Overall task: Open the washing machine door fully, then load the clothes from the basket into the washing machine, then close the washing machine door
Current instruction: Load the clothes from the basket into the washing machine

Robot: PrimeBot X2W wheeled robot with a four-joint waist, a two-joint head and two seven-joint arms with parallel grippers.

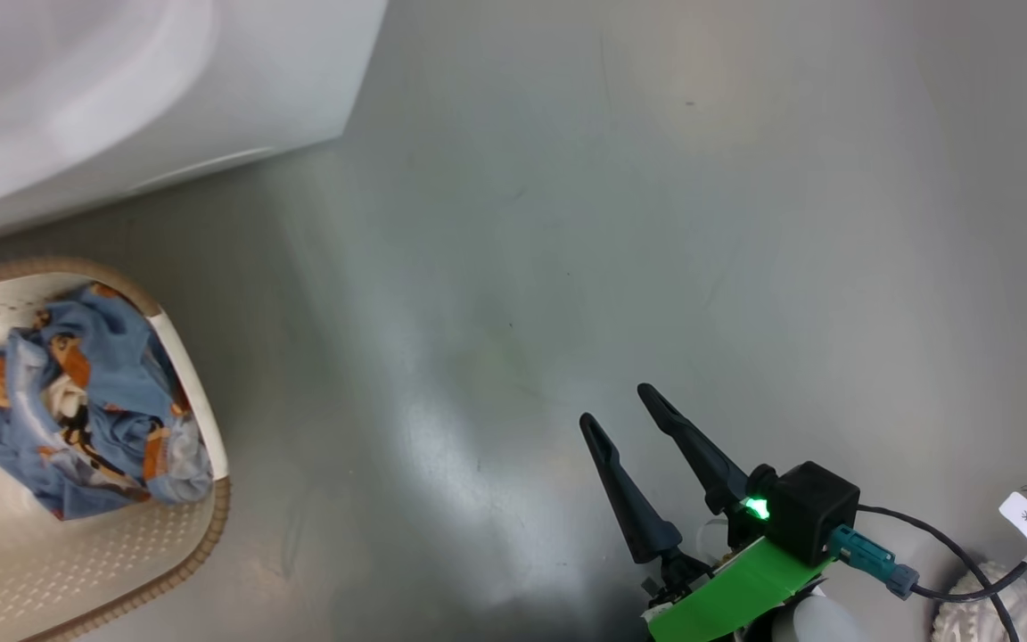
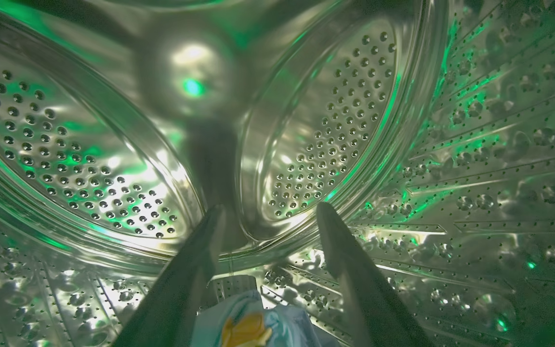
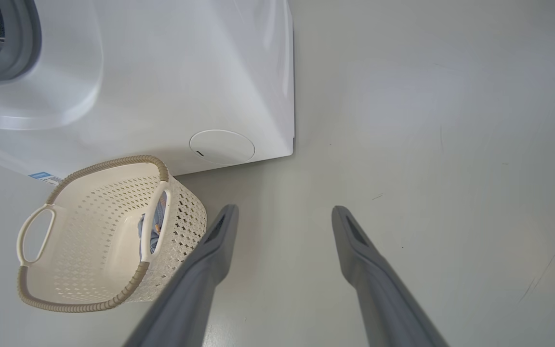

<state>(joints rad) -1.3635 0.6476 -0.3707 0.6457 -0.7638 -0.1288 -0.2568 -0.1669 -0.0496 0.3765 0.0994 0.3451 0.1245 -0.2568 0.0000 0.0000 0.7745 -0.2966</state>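
Splayed wide: left pincer (image 2: 270, 209), right pincer (image 1: 616, 404).

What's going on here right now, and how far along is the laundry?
The left hand is reaching inside the steel drum with its fingers spread. A blue printed garment lies just below them on the drum wall. More clothes sit in the basket, which stands on the floor beside the washing machine. The right hand hangs open over the floor, holding nothing. Loading looks partway done.
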